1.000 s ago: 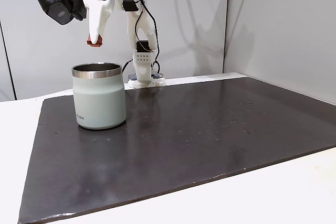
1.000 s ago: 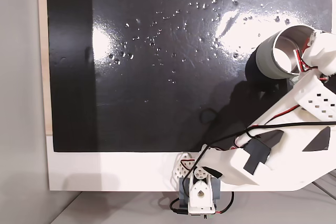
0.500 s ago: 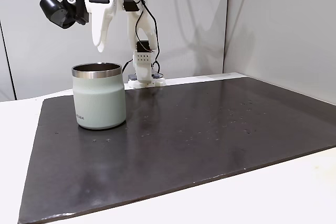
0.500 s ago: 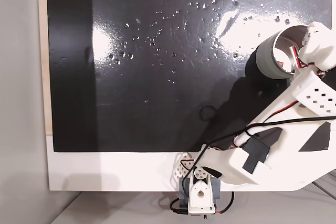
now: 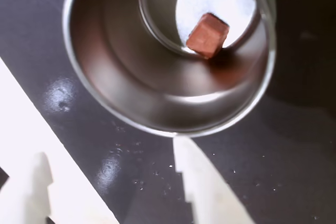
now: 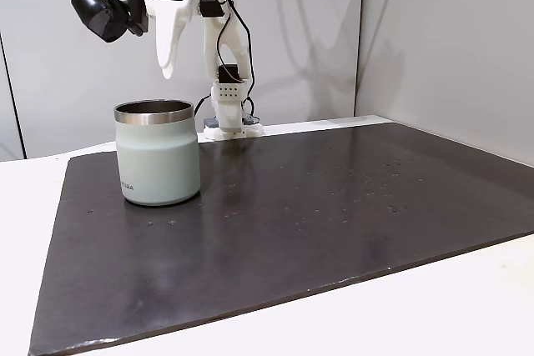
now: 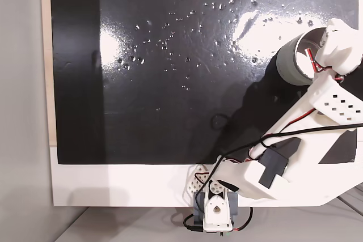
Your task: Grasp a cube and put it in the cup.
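Looking down from the wrist view, the small reddish-brown cube (image 5: pixel 207 35) lies on the steel floor of the cup (image 5: pixel 131 93), against its wall. My gripper (image 5: pixel 118 192) is open above the cup's rim, and its two white fingers (image 5: pixel 207 192) hold nothing. In a fixed view the sage-green cup (image 6: pixel 158 160) stands upright on the black mat, with my gripper (image 6: pixel 168 71) hanging well above its rim, slightly to the right. From above, the cup (image 7: pixel 286 63) shows at the right, partly covered by my arm (image 7: pixel 334 103).
A black mat (image 6: pixel 334 206) covers most of the white table (image 6: pixel 467 306). The arm's base (image 6: pixel 227 114) stands at the back behind the cup. A grey wall runs close behind. Small specks dot the mat (image 7: pixel 187 43).
One second ago my gripper held the cube just above the cup. It has let go, the cube now lies inside the cup, and the gripper has shifted slightly right.
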Tool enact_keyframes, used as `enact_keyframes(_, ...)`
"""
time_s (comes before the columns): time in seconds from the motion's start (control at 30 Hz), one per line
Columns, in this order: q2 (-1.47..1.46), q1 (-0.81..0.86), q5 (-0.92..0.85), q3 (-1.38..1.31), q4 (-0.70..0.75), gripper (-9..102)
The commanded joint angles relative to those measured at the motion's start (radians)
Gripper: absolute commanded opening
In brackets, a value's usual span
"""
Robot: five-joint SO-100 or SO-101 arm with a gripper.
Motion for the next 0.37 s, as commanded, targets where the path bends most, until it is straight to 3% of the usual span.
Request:
enact_keyframes(0.0,0.092,-0.02,0.005,-0.002,0.011,26)
enact_keyframes(0.33,0.15,-0.049,0.008,0.077,0.011,26)
